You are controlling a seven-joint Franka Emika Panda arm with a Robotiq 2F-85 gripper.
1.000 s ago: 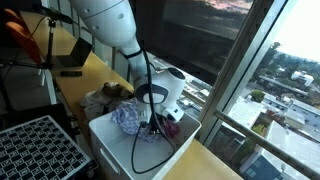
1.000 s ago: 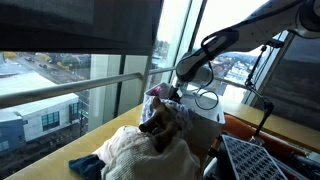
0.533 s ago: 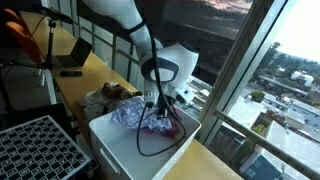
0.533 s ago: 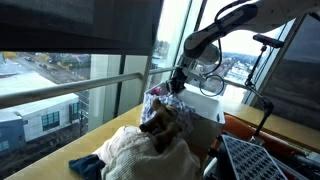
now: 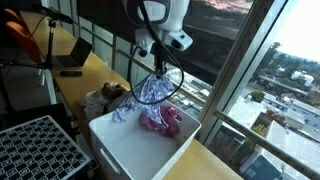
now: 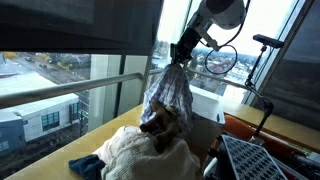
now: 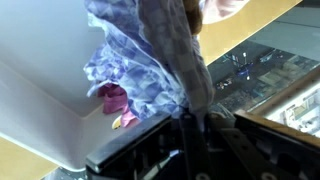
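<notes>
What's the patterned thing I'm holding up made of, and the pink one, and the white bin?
Patterned piece: thin matte fabric, hanging limp in folds from the gripper. Pink piece: a toy, probably soft fabric. White bin: smooth rigid walls, probably plastic.

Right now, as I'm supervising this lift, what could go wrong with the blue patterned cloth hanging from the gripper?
The gripper pinches only the top of the blue patterned cloth, so it might slip out and drop. Its lower end hangs low over the white rectangular bin, so it could snag the rim or drag the pink toy lying inside.
</notes>
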